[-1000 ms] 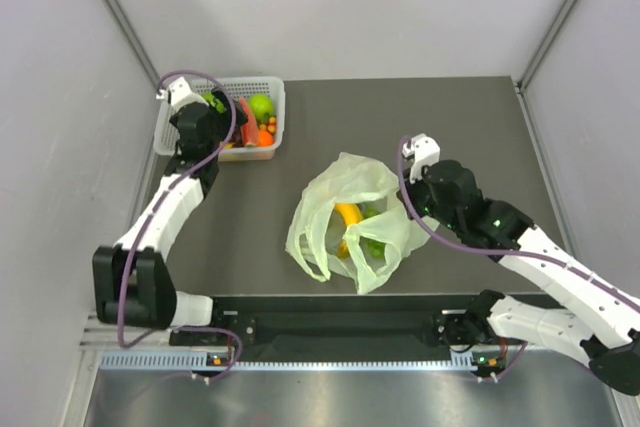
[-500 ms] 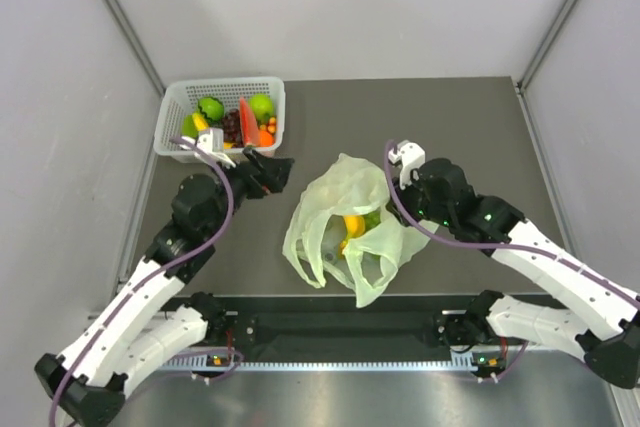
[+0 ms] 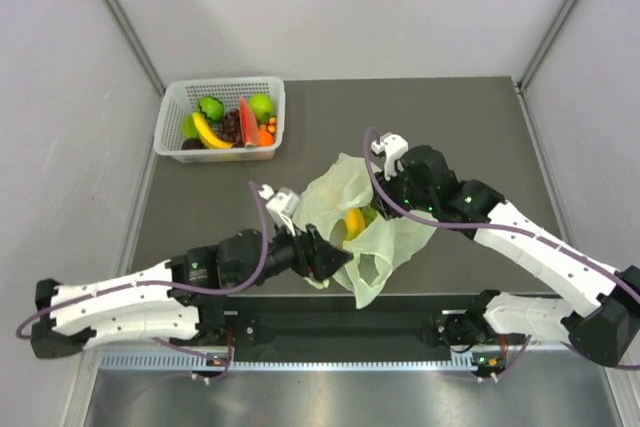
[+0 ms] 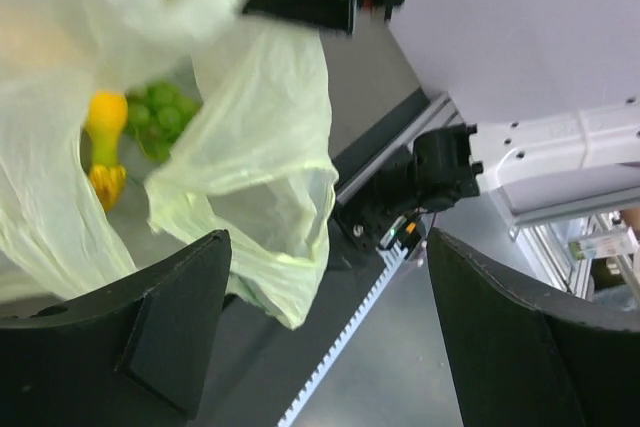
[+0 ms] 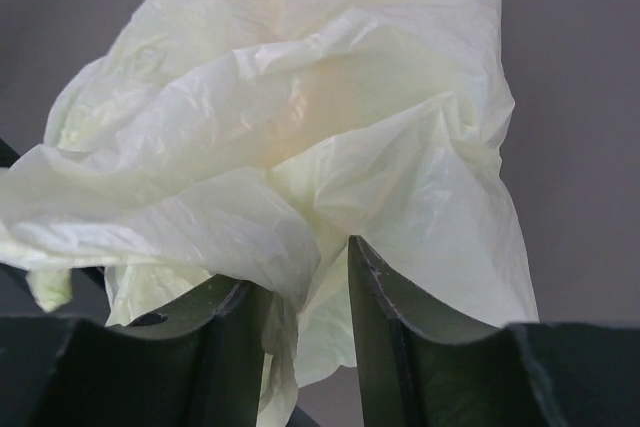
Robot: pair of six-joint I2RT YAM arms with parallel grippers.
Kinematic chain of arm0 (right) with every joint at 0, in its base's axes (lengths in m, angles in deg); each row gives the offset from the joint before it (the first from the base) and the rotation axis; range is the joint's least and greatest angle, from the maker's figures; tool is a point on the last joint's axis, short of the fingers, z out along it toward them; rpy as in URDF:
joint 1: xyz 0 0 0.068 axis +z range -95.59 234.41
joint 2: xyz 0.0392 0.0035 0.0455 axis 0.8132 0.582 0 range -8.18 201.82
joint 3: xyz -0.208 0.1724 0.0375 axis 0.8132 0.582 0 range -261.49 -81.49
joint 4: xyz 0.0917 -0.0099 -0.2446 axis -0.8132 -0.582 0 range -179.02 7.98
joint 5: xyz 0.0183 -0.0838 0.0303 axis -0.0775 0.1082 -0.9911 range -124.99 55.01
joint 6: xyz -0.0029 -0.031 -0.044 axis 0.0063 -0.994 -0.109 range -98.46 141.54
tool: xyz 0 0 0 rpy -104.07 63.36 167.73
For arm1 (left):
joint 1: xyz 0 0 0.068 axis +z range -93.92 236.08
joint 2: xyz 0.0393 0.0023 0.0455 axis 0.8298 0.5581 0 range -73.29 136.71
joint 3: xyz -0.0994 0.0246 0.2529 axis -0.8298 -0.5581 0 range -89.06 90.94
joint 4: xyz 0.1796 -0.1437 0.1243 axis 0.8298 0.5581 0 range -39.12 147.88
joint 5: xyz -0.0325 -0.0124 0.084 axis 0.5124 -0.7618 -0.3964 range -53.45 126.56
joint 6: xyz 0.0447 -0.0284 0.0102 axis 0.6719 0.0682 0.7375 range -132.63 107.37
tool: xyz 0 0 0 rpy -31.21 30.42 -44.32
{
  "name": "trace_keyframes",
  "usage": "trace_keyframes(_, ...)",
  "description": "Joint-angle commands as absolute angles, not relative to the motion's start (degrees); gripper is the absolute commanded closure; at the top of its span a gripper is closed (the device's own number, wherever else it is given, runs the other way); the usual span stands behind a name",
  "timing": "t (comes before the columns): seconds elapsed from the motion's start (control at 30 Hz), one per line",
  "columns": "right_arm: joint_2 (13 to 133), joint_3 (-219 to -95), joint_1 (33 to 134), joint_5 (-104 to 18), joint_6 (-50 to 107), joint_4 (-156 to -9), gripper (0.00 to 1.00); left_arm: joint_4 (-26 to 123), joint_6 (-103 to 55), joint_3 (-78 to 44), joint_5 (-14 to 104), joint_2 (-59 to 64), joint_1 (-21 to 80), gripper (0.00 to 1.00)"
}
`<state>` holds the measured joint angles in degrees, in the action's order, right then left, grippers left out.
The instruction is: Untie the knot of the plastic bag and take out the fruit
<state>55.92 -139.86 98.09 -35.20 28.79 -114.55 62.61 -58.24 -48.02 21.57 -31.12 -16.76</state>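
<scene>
As viewed from above, the white basket (image 3: 170,117) at upper left holds a banana (image 3: 210,133), a red wedge (image 3: 245,119), green pieces (image 3: 211,107), dark grapes (image 3: 231,127) and an orange (image 3: 266,136). The plastic bag (image 3: 395,237) lies at frame centre, long axis running top to bottom. It contains a long yellow piece and a bunch of green grapes (image 4: 160,119). My left gripper (image 3: 335,259) stands wide at its lower-left edge, nothing between. My right gripper (image 5: 297,265) is narrowly parted with bag film in the gap; I cannot tell whether it grips.

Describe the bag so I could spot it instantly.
Look at the dark grey table, toward its near middle. The plastic bag lies crumpled there. Unlike the rigid white basket in the far left corner, it is soft, pale green and see-through.
</scene>
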Motion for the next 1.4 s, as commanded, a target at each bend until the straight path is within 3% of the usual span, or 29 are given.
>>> trace_keyframes(0.0, 57.74, -144.33, 97.21, -36.4, 28.75, -111.81, 0.63, 63.45, -63.34, -48.89, 8.47, -25.16, -24.41, 0.17)
trace_keyframes(0.27, 57.57, -145.39, 97.21, -35.34, 28.4, -114.09, 0.65, 63.01, -70.8, -45.03, -6.77, -11.61, -31.9, 0.18)
trace_keyframes(0.5, 55.11, -143.89, 97.21, -33.85, 26.9, -116.2, 0.89, 52.22, -71.78, -46.24, -12.22, -10.62, -32.08, 0.21)
trace_keyframes(0.63, 54.4, -143.63, 97.21, -33.67, 26.37, -116.73, 0.94, 42.37, -71.87, -51.52, -13.01, -13.0, -32.08, 0.28)
trace_keyframes(0.8, 53.96, -142.84, 97.21, -34.29, 26.11, -117.09, 1.0, 42.79, -74.06, -50.74, -18.44, -12.21, -32.08, 0.34)
trace_keyframes(0.97, 53.61, -142.84, 97.3, -34.82, 25.94, -117.44, 1.0, 42.0, -73.19, -49.86, -26.63, -8.52, -31.47, 0.36)
trace_keyframes(1.03, 53.53, -143.01, 97.21, -34.82, 25.85, -117.87, 1.0, 47.33, -75.54, -47.14, -25.25, -6.94, -29.28, 0.36)
trace_keyframes(1.37, 53.17, -142.93, 97.38, -37.1, 25.32, -118.58, 1.0, 46.05, -75.83, -45.03, -20.76, 2.55, -20.66, 0.33)
